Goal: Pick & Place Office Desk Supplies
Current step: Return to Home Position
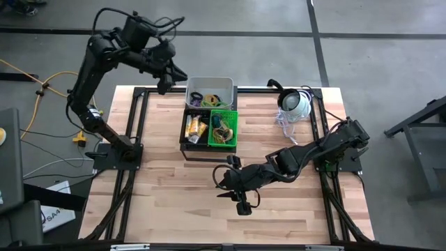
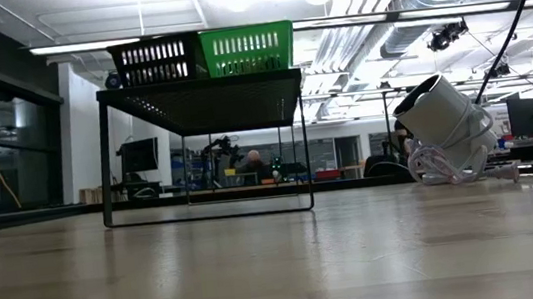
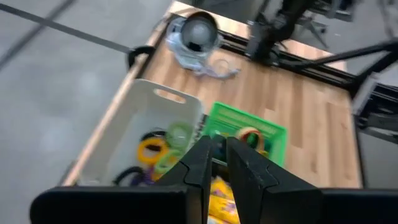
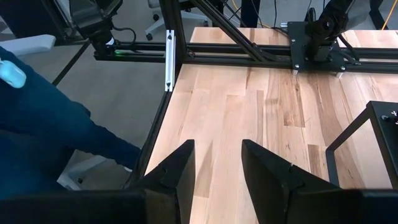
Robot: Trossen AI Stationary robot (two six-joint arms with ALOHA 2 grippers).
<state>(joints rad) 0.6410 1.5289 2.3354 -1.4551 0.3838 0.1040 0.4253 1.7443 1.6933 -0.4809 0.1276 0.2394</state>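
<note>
Since the office desk supplies [image 1: 209, 115] all lie in the bins [image 1: 224, 129] at the tabletop's far edge, sorting seems almost finished. The left tool [image 3: 216, 163] hovers above them, fingers nearly together, holding nothing visible; the right tool [image 4: 217, 165] is spread, empty, near the front edge.

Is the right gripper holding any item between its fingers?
No, the right gripper is open above bare wooden table, with nothing between its fingers.

floor [image 1: 279, 17]: grey concrete, dark seams | ceiling: strip lights [image 2: 94, 44], white ducts [image 2: 401, 3]
</note>
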